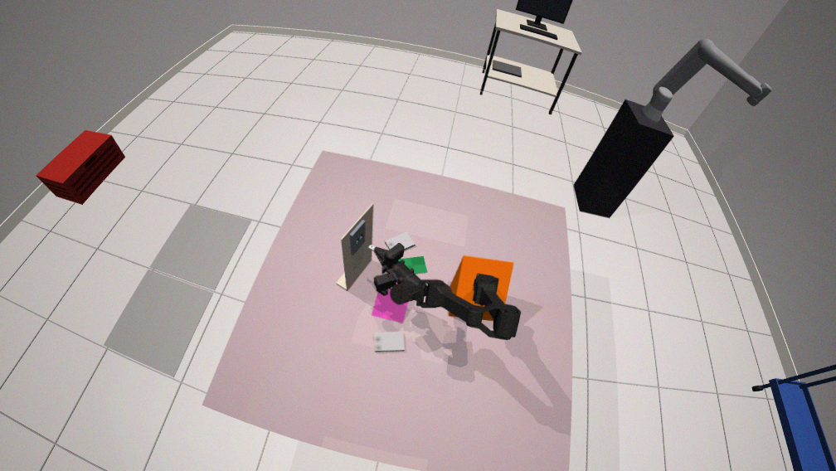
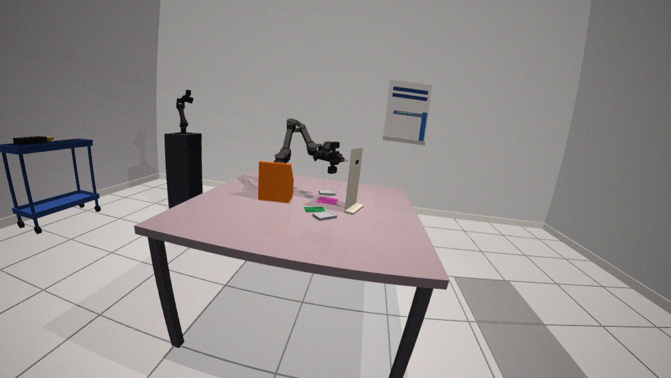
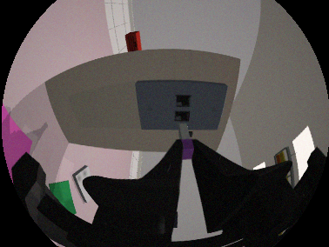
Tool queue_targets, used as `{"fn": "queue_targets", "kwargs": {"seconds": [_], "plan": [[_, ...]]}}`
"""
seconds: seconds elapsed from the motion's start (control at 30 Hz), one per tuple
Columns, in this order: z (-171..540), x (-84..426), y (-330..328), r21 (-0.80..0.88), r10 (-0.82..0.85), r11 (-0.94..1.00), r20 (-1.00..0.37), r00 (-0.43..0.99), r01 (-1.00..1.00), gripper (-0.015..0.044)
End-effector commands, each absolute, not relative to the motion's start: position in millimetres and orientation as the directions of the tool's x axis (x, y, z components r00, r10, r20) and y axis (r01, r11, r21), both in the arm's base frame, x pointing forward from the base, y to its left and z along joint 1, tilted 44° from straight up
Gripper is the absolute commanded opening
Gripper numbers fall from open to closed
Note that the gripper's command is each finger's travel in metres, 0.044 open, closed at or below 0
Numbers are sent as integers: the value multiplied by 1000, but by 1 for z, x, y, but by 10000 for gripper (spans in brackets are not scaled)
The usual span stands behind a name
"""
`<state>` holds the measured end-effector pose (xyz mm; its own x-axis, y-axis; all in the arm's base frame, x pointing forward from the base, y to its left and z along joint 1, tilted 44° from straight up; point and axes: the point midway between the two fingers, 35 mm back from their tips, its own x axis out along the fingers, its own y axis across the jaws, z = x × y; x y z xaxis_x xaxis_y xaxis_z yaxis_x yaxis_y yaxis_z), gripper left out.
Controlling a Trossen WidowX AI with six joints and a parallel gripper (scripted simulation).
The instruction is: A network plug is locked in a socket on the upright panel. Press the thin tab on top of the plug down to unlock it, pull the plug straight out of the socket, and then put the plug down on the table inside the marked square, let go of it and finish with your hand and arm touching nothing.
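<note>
Pink smooth tabletop [image 1: 468, 397] [image 2: 281, 239] — black angular claw [image 1: 376, 251] [image 2: 345, 160] [image 3: 185, 143] pinching a small purple-and-grey plug [image 1: 371, 247] [image 3: 187, 149].

You're looking at a pink table [image 1: 292, 374] [image 2: 291, 243], a blue-grey socket plate [image 1: 353, 243] [image 3: 158, 104] on a beige panel [image 1: 349, 264] [image 2: 354, 180] [image 3: 96, 104], a purple-and-grey plug [image 3: 187, 149], and magenta [image 1: 388, 308] [image 2: 327, 200] [image 3: 14, 141] and green squares [image 1: 416, 264] [image 2: 313, 209] [image 3: 63, 196]
</note>
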<state>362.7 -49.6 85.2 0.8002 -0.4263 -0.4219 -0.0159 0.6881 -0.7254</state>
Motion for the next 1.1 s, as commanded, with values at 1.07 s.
{"fn": "queue_targets", "kwargs": {"seconds": [1.07], "plan": [[118, 340, -78, -725, -429, 688, -425, 797, -17, 0]]}}
